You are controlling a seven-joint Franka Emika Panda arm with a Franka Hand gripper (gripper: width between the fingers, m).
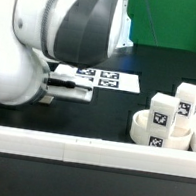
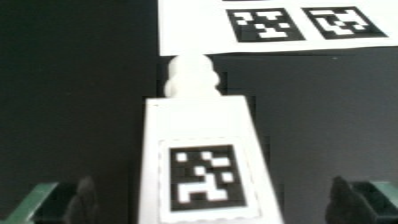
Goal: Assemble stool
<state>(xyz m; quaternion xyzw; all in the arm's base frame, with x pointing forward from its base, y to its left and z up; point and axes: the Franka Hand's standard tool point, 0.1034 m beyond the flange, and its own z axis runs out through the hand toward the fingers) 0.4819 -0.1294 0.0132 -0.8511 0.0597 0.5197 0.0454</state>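
Leg [image 2: 199,140] lying flat, peg end toward marker board [image 2: 192,28]

Running low-res and soft all over; blurring worst on the near arm [image 1: 65,31]; blowing out whites on the marker board [image 2: 276,28] against dark table [image 2: 71,100].

Green backdrop [image 1: 175,21] behind a black table [image 1: 83,119] — long white rail [image 1: 39,143] along its near edge

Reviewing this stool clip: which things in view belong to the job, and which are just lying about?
Job: seat; upright leg; second upright leg; lying leg, framed by the open gripper.
Lying about: marker board; border rail.
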